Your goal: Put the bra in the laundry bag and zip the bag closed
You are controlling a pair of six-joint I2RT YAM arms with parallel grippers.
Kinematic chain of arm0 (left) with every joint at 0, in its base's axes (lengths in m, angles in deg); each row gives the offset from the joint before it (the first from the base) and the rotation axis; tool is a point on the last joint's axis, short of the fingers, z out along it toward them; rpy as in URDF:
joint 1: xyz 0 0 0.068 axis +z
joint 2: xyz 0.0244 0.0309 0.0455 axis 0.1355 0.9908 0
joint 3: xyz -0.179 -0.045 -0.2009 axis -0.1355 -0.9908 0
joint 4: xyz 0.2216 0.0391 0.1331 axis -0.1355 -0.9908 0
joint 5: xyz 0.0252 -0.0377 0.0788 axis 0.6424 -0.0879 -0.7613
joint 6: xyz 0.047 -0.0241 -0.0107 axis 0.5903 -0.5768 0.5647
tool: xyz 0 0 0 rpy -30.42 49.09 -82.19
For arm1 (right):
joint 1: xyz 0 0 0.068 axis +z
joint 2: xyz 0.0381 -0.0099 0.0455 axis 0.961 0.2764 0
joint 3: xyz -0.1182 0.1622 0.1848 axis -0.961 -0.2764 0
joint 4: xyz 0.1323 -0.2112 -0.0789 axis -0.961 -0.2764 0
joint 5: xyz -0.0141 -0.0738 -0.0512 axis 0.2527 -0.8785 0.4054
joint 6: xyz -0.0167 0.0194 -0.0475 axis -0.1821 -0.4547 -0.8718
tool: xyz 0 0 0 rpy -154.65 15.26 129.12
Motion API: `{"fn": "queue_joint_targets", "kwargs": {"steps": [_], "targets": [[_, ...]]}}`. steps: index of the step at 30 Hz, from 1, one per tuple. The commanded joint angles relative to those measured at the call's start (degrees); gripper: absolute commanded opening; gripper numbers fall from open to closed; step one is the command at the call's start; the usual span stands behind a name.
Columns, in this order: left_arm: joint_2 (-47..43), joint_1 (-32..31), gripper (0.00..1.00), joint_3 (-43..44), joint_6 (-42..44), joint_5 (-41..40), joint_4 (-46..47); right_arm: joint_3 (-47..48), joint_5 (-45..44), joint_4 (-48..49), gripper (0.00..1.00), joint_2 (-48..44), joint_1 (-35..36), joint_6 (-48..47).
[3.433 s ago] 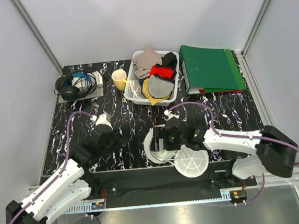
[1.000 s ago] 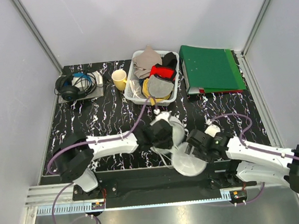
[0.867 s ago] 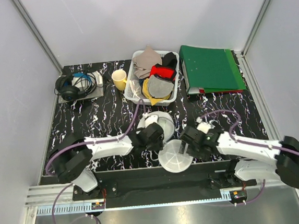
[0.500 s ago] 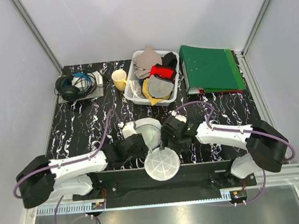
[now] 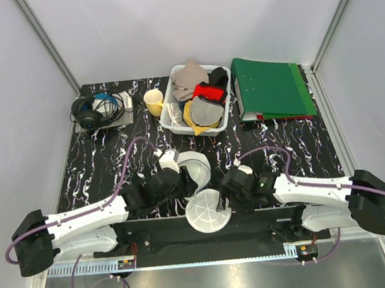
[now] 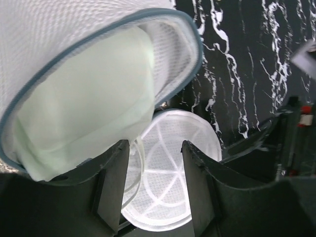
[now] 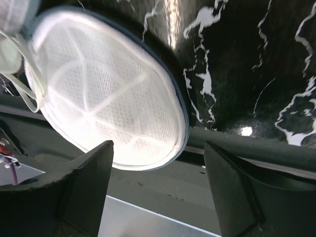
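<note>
The laundry bag lies open at the table's near edge. Its deep half (image 5: 194, 165) is tipped up. Its flat mesh lid (image 5: 207, 212) hangs over the black front rail. In the left wrist view the deep half (image 6: 163, 39) has a grey-blue rim, and the pale bra (image 6: 84, 103) fills it, with a thin strap hanging out by my left finger. My left gripper (image 5: 171, 184) is open and empty just left of the bag, its jaws (image 6: 155, 185) framing the lid (image 6: 170, 173). My right gripper (image 5: 234, 189) is open and empty right of the lid (image 7: 108, 103), its jaws (image 7: 158, 197) over the rail.
A white lattice basket (image 5: 177, 122) of grey, red and yellow garments stands at the back centre. A yellow cup (image 5: 153, 101) is left of it, and headphones (image 5: 95, 111) are at the far left. A green folder (image 5: 272, 86) lies at the back right. The table ends at the front rail (image 5: 252, 214).
The bag has slid left along the near edge and both arms followed. In the last half second my right gripper dropped back to the right of the lid. My left stayed by the deep half.
</note>
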Motion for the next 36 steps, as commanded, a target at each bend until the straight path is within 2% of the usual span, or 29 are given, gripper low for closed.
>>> {"fn": "queue_joint_targets", "kwargs": {"steps": [1, 7, 10, 11, 12, 14, 15, 19, 21, 24, 29, 34, 36], "targets": [[-0.8, -0.7, 0.5, 2.2, 3.9, 2.8, 2.9, -0.6, 0.4, 0.6, 0.77, 1.0, 3.5, 5.7], [-5.0, -0.9, 0.51, 2.0, 5.5, 7.3, 1.7, -1.8, -1.9, 3.0, 0.73, 3.9, 9.1, 11.7], [-6.8, -0.9, 0.52, 3.0, 6.6, 8.0, -0.4, -2.4, -2.0, 7.6, 0.64, 6.1, 10.0, 13.6], [-7.7, -0.9, 0.53, 3.3, 7.0, 8.2, -1.8, -2.7, -2.5, 9.5, 0.6, 6.1, 9.9, 14.3], [-8.1, -0.9, 0.54, 4.1, 8.1, 8.1, -3.0, -3.1, -2.8, 10.5, 0.49, 5.8, 10.0, 15.0], [-8.9, -0.9, 0.55, 5.1, 9.1, 8.0, -6.2, -3.6, -4.2, 11.7, 0.37, 3.6, 10.0, 16.9], [-9.1, -0.9, 0.55, 5.8, 10.0, 7.9, -7.1, -3.8, -4.8, 11.6, 0.23, 2.4, 10.0, 17.4], [-8.9, -0.8, 0.58, 6.3, 10.8, 7.1, -9.3, -5.3, -7.1, 9.7, 0.0, -4.9, 10.0, 19.0], [-6.7, -0.1, 0.57, 7.5, 11.5, 6.8, -10.0, -5.6, -8.1, 7.7, 0.0, -9.7, 9.9, 19.4], [-2.3, 0.0, 0.49, 10.3, 13.6, 7.0, -10.6, -5.9, -9.3, 2.7, 0.0, -15.0, 9.9, 20.0], [4.2, 0.0, 0.41, 13.5, 14.5, 8.2, -10.8, -4.7, -10.4, -3.8, 0.0, -21.8, 10.0, 20.0], [10.4, 0.0, 0.31, 15.3, 14.0, 3.9, -10.8, -1.8, -10.8, -7.6, 0.0, -23.0, 10.0, 18.6], [12.6, 0.0, 0.3, 16.5, 14.3, 2.5, -10.6, -1.0, -10.4, -8.1, 0.0, -23.0, 9.9, 18.0]]}}
